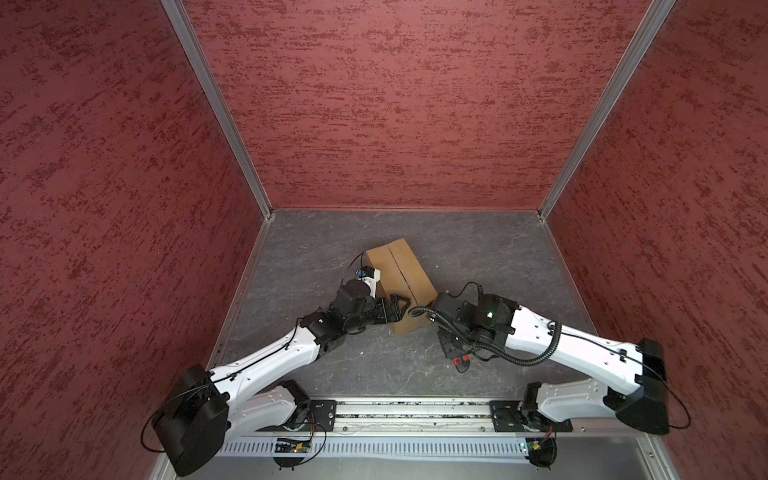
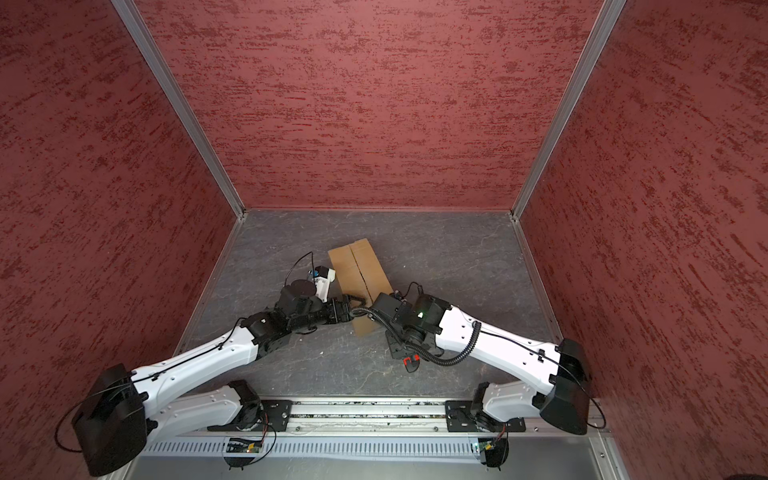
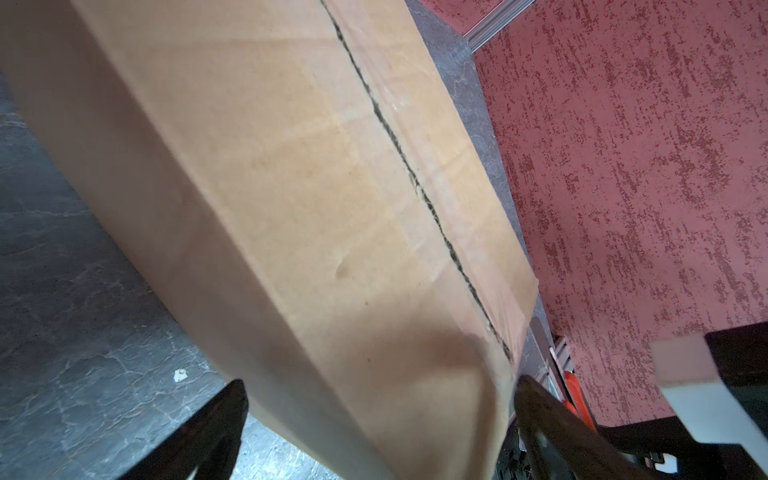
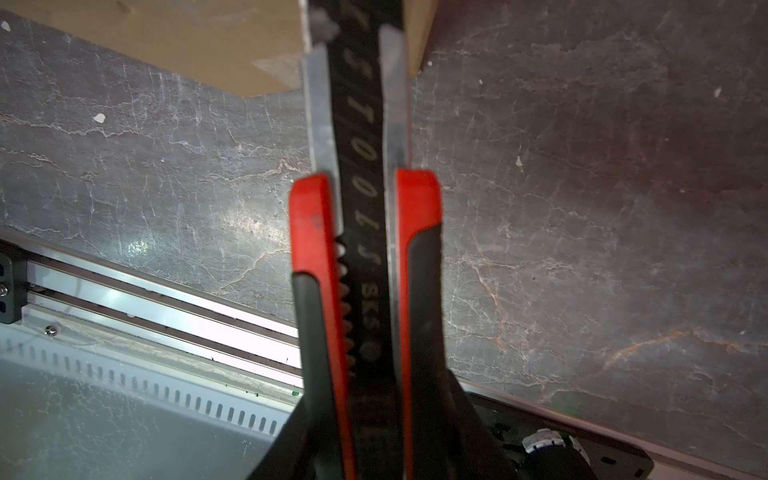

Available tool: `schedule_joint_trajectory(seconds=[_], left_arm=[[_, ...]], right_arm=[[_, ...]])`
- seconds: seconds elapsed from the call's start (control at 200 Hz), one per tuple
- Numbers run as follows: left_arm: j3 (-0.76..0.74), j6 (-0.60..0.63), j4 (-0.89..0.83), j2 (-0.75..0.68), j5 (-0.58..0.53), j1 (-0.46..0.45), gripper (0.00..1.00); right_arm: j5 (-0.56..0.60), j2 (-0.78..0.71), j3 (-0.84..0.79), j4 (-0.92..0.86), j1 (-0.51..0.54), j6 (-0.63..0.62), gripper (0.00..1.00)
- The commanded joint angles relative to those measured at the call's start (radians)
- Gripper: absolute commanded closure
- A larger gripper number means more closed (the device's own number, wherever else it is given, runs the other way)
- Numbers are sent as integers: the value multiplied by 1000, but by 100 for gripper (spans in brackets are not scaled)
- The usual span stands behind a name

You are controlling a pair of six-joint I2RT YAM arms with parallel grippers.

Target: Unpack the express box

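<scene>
The express box (image 1: 401, 276) lies lengthwise away from the wide-open left gripper (image 3: 380, 395) straddling its near end, where the right gripper (image 4: 374, 440) clamps a utility knife (image 4: 365, 208).

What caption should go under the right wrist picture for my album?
Red-and-black box cutter aimed at a corner of the express box.

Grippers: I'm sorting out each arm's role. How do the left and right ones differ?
The left gripper stands wide open around the box's near end; the right gripper is shut on a red-and-black knife. The left gripper is right at the box; the right gripper sits back, only its knife reaching toward it. Both face the same end.
</scene>
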Motion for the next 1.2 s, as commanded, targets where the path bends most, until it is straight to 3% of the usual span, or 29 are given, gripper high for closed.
schedule_joint_trajectory(seconds=[0.0,1.192], left_arm=[[-11,-1,31,11,16,-5,0],[-11,-2,31,4,9,-9,0]], right_arm=[[5,-13,31,-14,-13,3,95],[3,-34,2,-12,-30,-8,95]])
